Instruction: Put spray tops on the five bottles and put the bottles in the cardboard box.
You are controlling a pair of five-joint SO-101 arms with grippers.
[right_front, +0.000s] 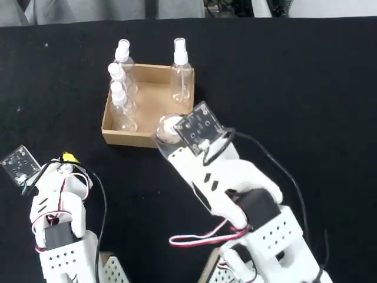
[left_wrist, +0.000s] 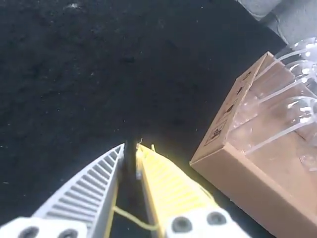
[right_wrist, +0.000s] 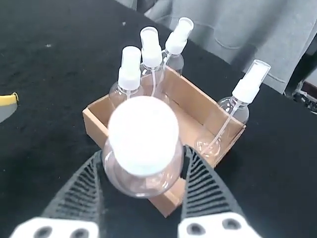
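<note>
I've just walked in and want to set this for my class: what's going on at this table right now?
The right gripper holds a capped spray bottle over the near edge of the cardboard box. Four other capped bottles already stand inside the box, three along one side and one at the opposite side. The left gripper hangs shut over the black table, holding nothing.

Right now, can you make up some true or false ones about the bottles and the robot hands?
1. The cardboard box holds four bottles. True.
2. The right hand is empty. False: it grips a bottle above the box's near corner.
3. The left hand is shut and apart from the box. True.
4. The bottles in the box have no tops. False: all four wear white spray tops.
</note>
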